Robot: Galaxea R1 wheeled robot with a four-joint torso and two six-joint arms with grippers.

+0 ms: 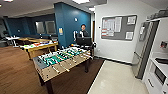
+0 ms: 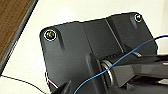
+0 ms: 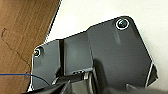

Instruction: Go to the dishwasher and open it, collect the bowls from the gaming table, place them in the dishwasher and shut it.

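Behind the green foosball table (image 1: 61,61) stands a long table with a yellowish rim and a pale top (image 1: 41,46), which looks like the gaming table. Small coloured things lie on it, too small to tell whether they are bowls. The dishwasher is out of view. My wrist views look down past the robot's dark plate (image 2: 82,47) (image 3: 100,55) onto pale floor tiles and the edge of the brown wood floor (image 3: 22,37). I cannot make out my fingers there.
A person (image 1: 83,31) stands behind a dark monitor beyond the foosball table. A grey fridge (image 1: 143,50) and white cabinets (image 1: 156,75) with a dark appliance line the right side. A notice board (image 1: 118,27) hangs on the white wall. Pale tiled floor (image 1: 117,80) lies ahead to the right.
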